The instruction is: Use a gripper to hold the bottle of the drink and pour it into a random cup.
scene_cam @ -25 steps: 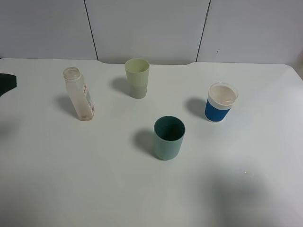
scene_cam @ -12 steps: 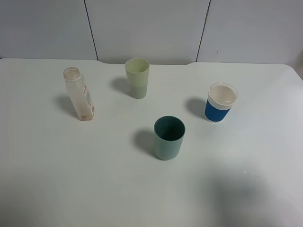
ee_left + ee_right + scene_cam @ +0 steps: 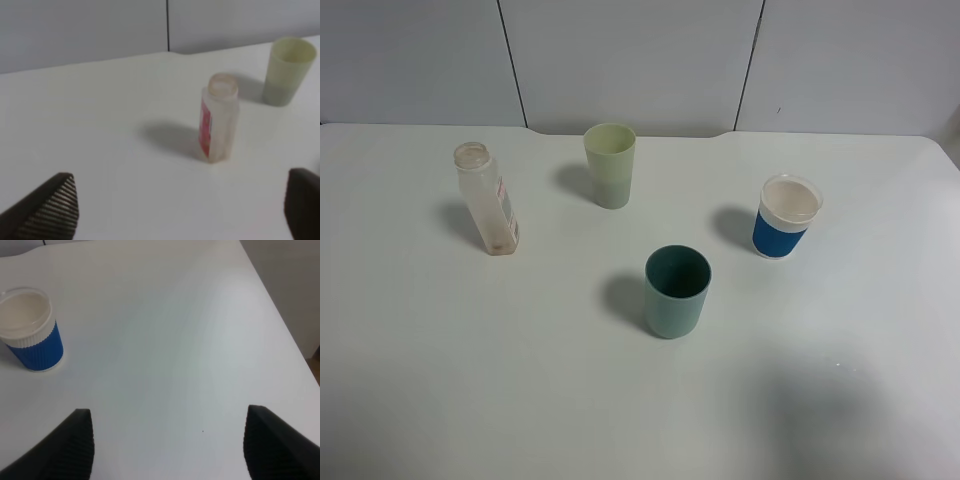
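The bottle [image 3: 488, 200] stands uncapped at the table's left, clear with a red-and-white label, and it also shows in the left wrist view [image 3: 217, 118]. It looks almost empty, with only a faint reddish tint at its base. The pale yellow-green cup [image 3: 610, 165] stands at the back middle, and it also shows in the left wrist view [image 3: 288, 70]. My left gripper [image 3: 180, 200] is open and empty, well short of the bottle. My right gripper [image 3: 167, 440] is open and empty. Neither gripper shows in the exterior high view.
A teal cup [image 3: 676, 291] stands mid-table. A blue cup with a white rim [image 3: 787, 216] stands at the right, and it also shows in the right wrist view [image 3: 31, 329]. The table's right edge [image 3: 280, 320] lies beyond my right gripper. A grey panel wall runs behind.
A dark part of the left arm at the exterior view's left edge one second ago has gone out of view. The bottle and cups have not moved.
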`<move>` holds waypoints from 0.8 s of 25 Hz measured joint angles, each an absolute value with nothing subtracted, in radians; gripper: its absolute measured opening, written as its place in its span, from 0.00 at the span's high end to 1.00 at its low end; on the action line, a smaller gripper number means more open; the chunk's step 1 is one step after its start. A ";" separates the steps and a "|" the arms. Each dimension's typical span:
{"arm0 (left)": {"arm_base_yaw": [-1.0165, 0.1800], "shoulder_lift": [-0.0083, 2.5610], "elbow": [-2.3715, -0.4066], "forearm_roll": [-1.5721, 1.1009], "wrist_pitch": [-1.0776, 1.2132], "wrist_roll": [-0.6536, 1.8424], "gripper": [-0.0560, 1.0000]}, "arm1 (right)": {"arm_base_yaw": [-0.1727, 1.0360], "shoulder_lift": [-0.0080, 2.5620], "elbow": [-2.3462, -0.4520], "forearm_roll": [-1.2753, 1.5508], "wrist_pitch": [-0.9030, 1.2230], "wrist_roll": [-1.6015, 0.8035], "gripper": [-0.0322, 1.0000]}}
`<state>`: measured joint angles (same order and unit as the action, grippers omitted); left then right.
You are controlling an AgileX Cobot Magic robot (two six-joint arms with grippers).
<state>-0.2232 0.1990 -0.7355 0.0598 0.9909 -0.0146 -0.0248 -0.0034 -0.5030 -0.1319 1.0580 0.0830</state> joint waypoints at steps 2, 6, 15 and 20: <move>-0.223 0.167 -0.736 0.060 1.022 -0.013 0.17 | -0.025 -0.003 -0.503 -0.132 1.058 0.083 0.35; -0.201 0.104 -0.736 0.067 1.061 -0.013 0.17 | -0.025 -0.003 -0.503 -0.132 1.058 0.083 0.35; -0.129 -0.004 -0.736 0.067 1.074 -0.013 0.17 | -0.025 -0.003 -0.503 -0.132 1.058 0.083 0.35; -0.129 -0.005 -0.715 0.066 1.081 -0.013 0.17 | -0.025 -0.003 -0.503 -0.132 1.058 0.083 0.35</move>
